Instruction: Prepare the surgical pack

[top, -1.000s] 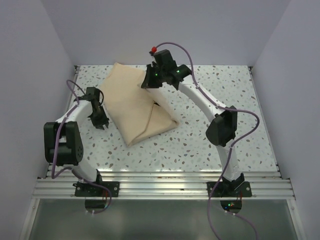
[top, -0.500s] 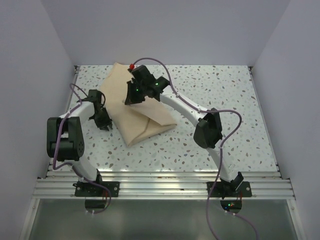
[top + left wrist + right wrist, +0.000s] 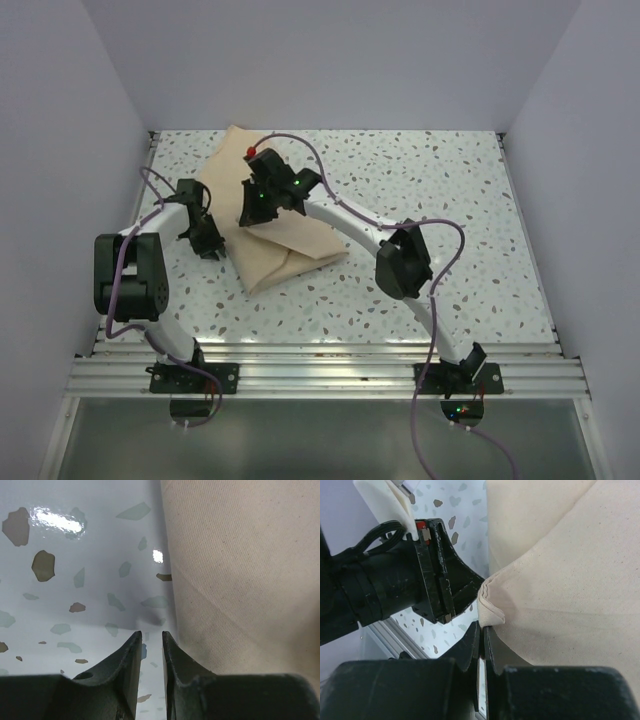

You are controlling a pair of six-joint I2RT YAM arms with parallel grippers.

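Note:
The tan wrap sheet [image 3: 290,245] lies folded into a bundle at the table's left centre. The steel tray is hidden under it. My right gripper [image 3: 250,212] hangs over the bundle's left part, shut on a hemmed corner of the wrap [image 3: 492,611], which it holds folded across the bundle. The right gripper's jaws [image 3: 482,627] pinch the cloth from above. My left gripper [image 3: 207,245] is just left of the bundle, low over the table. Its jaws [image 3: 150,636] are nearly closed with nothing between them, beside the wrap's left edge [image 3: 240,555]. The left gripper also shows in the right wrist view [image 3: 432,575].
The speckled white table [image 3: 430,200] is walled at the left, back and right. An aluminium rail [image 3: 320,375] carrying both arm bases runs along the near edge. The right arm's elbow [image 3: 400,265] hangs over the table right of the bundle.
My right gripper has swung left and nearer across the bundle, carrying the wrap's corner over it. The bundle's right side now lies flatter. The left gripper has barely moved.

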